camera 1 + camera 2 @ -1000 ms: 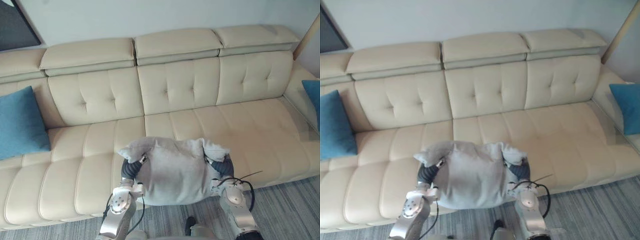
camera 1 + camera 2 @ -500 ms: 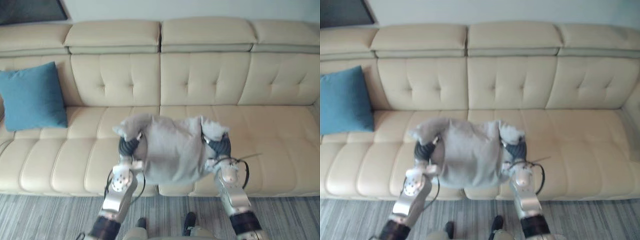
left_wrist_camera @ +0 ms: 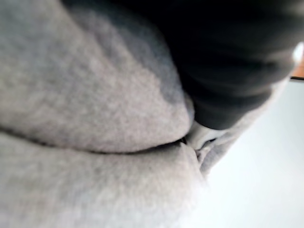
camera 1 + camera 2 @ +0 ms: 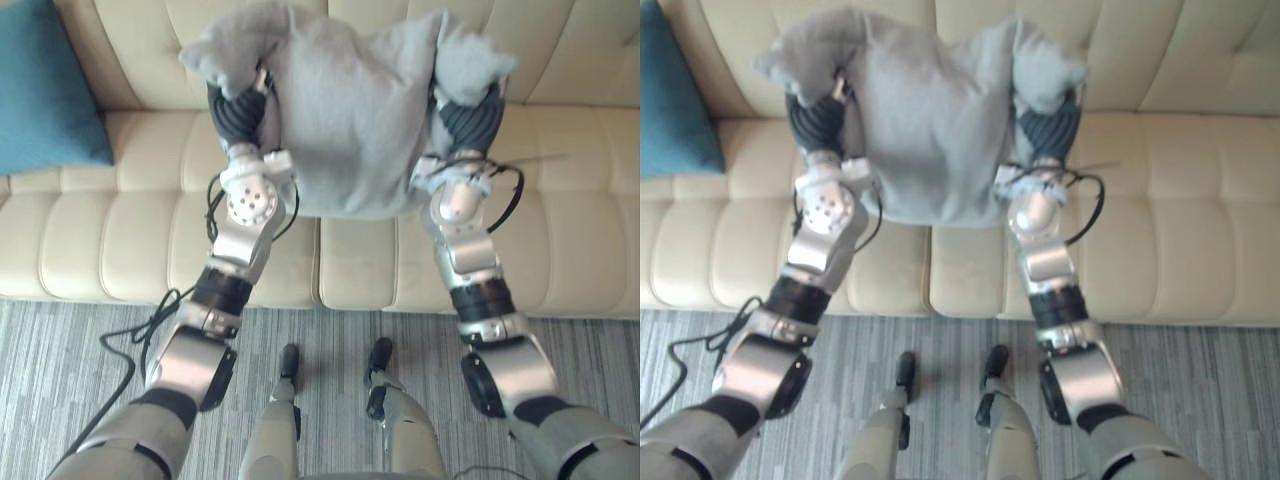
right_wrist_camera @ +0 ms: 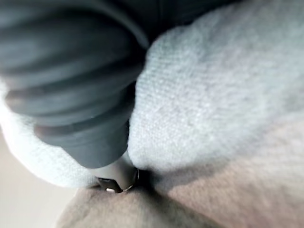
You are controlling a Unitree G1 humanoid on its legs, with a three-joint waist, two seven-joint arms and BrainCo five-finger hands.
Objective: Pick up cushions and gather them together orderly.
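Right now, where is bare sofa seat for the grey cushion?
Bare sofa seat between the blue cushion and the left hand, and more past the right hand. The middle is crowded: the grey cushion hangs there between both hands.

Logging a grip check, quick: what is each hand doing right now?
Left hand: pressed into the grey cushion; open or shut cannot be told.
Right hand: buried in the cushion's other side; cannot be told.
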